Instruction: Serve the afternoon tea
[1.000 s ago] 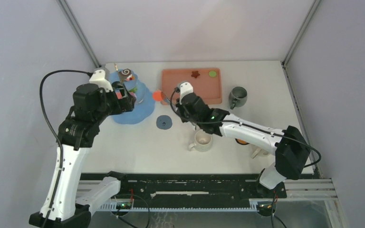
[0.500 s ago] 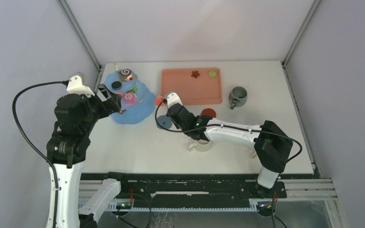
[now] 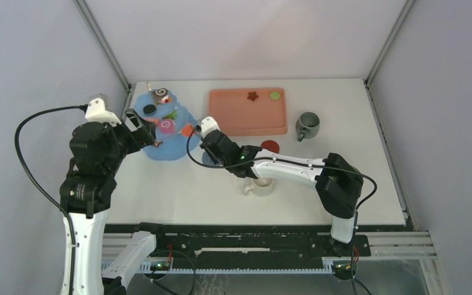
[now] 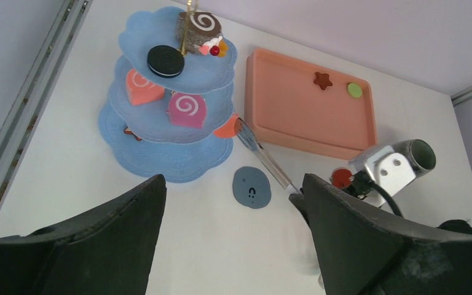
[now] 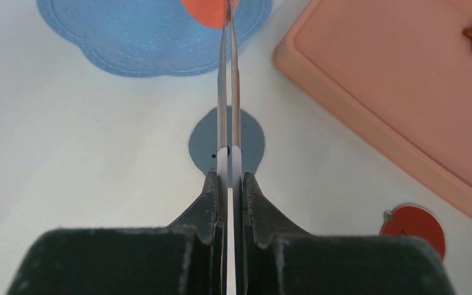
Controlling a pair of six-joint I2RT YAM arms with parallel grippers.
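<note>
My right gripper [image 5: 228, 184] clamps the tongs [image 5: 227, 92], long axis pointing straight at the blue tower [image 5: 135, 37]. The orange pastry [image 5: 206, 9] is pinched at their tips by the bottom tier's edge. Meanwhile my left gripper [image 4: 233, 184] gapes wide, holding nothing.

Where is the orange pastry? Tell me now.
Left wrist view: the orange pastry is pinched by the tongs at the right edge of the blue dessert tower's bottom tier.

The tower [image 4: 184, 163] is blue with fine dots. It bears a pink roll [image 4: 187, 109] and a brown roll [image 4: 200, 26], both white-swirled, and a black cookie [image 4: 165, 61]. The tray [image 4: 301, 117] is salmon, the tongs [image 4: 264, 157] silver.
</note>
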